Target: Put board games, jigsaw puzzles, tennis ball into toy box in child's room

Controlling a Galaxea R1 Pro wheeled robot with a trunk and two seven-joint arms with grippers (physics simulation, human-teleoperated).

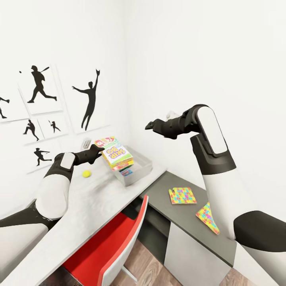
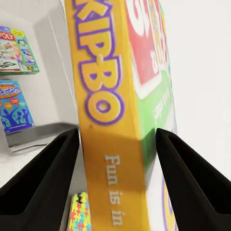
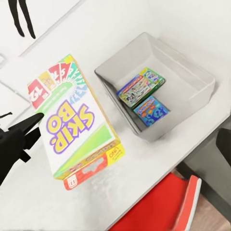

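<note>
Nearest, on the lower dark cabinet top (image 1: pixel 186 222), lie two jigsaw puzzles — one flat (image 1: pixel 182 195), the other (image 1: pixel 208 217) at the cabinet's near edge beside the right arm, both untouched. A red chair (image 1: pixel 119 242) is tucked under the pale table (image 1: pixel 79 214).

Further along the table the single tennis ball (image 1: pixel 86 173) sits near the left forearm. The left gripper (image 1: pixel 95 152) is clamped on the Skip-Bo game box (image 1: pixel 116 155), its fingers (image 2: pixel 43 187) pressing opposite faces and the box held off the table just beside the toy box (image 1: pixel 139 169), probably so it can be carried over the rim and dropped in. Two board games already lie inside the bin, a green-edged one (image 3: pixel 141 86) and a blue one (image 3: pixel 151 110), making three games in all. The right gripper (image 1: pixel 151 126) hovers higher, above the bin's far side; whether its jaws are apart I cannot tell.
</note>
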